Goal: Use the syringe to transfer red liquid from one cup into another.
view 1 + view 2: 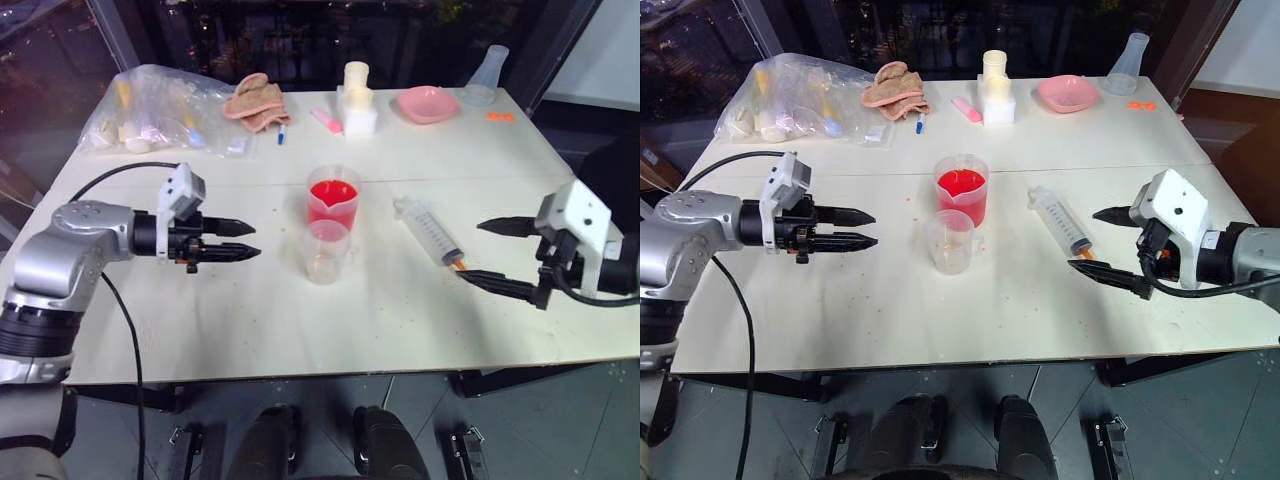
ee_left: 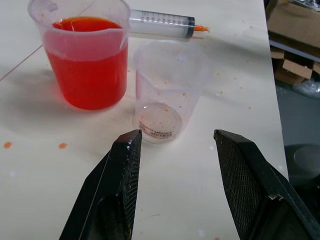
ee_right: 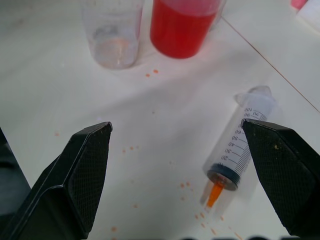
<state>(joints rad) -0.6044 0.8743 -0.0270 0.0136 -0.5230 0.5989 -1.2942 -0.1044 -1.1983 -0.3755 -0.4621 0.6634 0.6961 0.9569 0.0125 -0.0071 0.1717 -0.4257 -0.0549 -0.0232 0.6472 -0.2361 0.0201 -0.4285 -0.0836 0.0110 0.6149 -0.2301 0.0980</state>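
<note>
My left pincer (image 1: 245, 240) hangs over the left part of the white table (image 1: 250, 320), its two black fingers spread apart and holding nothing, pointing right toward the cups. Far behind it, at the far left corner, lies a clear plastic bag (image 1: 160, 108) stuffed with small items I cannot make out, and just right of it a crumpled pinkish cloth (image 1: 257, 100).

In the middle of the table stands the big beaker (image 1: 333, 194) with a pour spout, roughly two-thirds full of red liquid (image 2: 90, 75). Just in front of it, on the near side and almost touching, stands the small cup (image 1: 326, 250), upright and nearly empty, with only a few orange-red drops on its wall and floor. A round label shows through its bottom, but I cannot read the print.

Right of the cups, the syringe (image 1: 430, 232) lies flat on the table, slanting so that its plunger end is farther away and its orange tip nearer. Its scale reads 20, 30, 40 and upward to 100. Small orange spots dot the table around the tip.

At the far edge sit a white block with a pale cylinder (image 1: 357, 98) on it, a pink dish (image 1: 427, 104) and a clear flask (image 1: 488, 72).

My right pincer (image 1: 492, 252) hovers just right of the syringe tip, fingers wide apart, empty.
</note>
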